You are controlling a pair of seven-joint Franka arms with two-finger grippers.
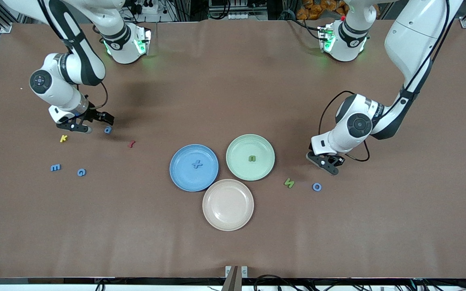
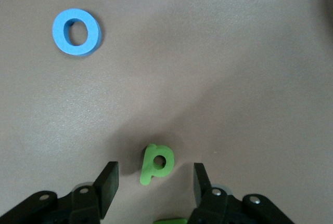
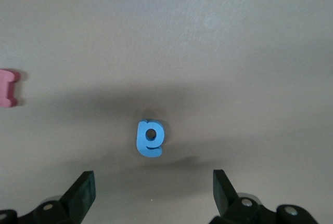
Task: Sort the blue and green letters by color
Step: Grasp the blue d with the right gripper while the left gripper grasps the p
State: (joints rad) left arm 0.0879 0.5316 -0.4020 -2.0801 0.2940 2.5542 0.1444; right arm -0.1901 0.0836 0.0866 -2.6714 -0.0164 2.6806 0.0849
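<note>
Left pincer point(image 1: 330, 165) lowered at left arm's end of counter point(image 1: 233, 250); fingers point(image 2: 106, 186) parted either side of small green foam letter p point(image 2: 155, 163), not seen touching it; not clenched. Light blue foam letter o point(image 1: 317, 186) and green foam letter N point(image 1: 289, 183) lying just beside, on counter. Right pincer point(image 1: 91, 123) released, spread wide beside light blue foam letter a point(image 1: 108, 130). Blue X point(image 1: 197, 164) seated in blue plate point(image 1: 180, 178); green u point(image 1: 252, 158) in green plate point(image 1: 265, 167). Blue m point(image 1: 56, 167) and G point(image 1: 81, 172) lying at right arm's end.
</note>
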